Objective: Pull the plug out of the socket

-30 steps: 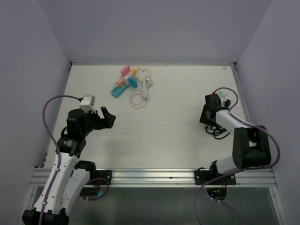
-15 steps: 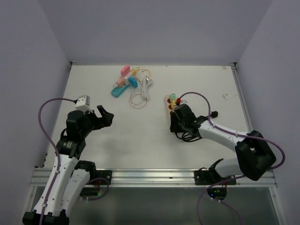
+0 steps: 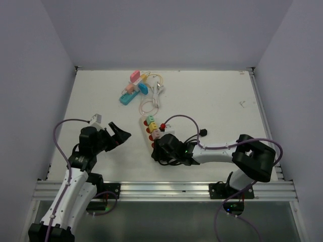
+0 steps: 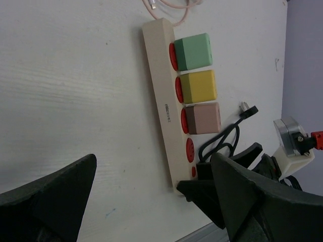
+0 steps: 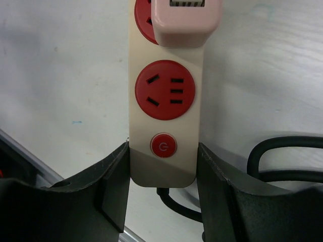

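Note:
A cream power strip (image 3: 150, 132) with red sockets lies front of centre, carrying green (image 3: 150, 120), yellow (image 3: 151, 125) and pink (image 3: 156, 132) plugs. My right gripper (image 3: 160, 149) is shut on the strip's switch end; in the right wrist view both fingers (image 5: 108, 186) press the strip's (image 5: 164, 91) sides below the empty socket, and the pink plug (image 5: 184, 20) sits above. My left gripper (image 3: 121, 135) is open and empty, left of the strip. The left wrist view shows the strip (image 4: 162, 91) with green (image 4: 196, 51), yellow (image 4: 198, 85) and pink (image 4: 203, 118) plugs beyond my left gripper (image 4: 154, 166).
The strip's black cable (image 3: 198, 137) loops to the right of it. A blue power strip with pink plugs (image 3: 132, 91) and coiled thin cables (image 3: 151, 103) lie at the back. A metal rail (image 3: 161, 189) runs along the near edge.
My right gripper has dragged the cream strip from the right side to front of centre. My left gripper has shifted slightly toward the near edge and stayed open.

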Robot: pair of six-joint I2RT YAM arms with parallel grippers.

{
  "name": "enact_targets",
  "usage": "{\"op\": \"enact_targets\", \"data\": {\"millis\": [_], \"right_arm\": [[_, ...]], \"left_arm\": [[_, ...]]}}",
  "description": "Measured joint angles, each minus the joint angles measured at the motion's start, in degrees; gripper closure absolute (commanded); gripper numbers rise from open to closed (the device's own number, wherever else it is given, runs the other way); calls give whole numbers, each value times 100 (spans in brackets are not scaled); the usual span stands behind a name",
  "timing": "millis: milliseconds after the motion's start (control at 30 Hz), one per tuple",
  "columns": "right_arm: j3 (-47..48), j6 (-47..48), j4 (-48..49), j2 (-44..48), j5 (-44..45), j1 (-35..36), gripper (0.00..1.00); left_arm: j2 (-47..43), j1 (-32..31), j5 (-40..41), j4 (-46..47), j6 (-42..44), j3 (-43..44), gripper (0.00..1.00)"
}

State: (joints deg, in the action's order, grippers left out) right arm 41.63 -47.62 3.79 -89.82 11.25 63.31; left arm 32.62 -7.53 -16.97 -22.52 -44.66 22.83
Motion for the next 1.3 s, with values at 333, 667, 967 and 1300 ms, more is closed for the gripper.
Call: {"op": "enact_targets", "data": {"millis": [333,667,967,1300], "right_arm": [[-195,-555,1215,-332,-46,332,100],[-267,-699,1572,-455,-46,378,100],[-343,-785,1777,-468,-50,391,96],[-374,-839,1818,-470,-63,391,30]], "left_arm": [[1130,-1082,129,1189,-809,-481,4],[2586,-2026,597,2326,-1287,-535,23],[3257,-2256,737,3067,-1506,-695,48],[3322,-2293,686,3683,-1729,-918,100]]}}
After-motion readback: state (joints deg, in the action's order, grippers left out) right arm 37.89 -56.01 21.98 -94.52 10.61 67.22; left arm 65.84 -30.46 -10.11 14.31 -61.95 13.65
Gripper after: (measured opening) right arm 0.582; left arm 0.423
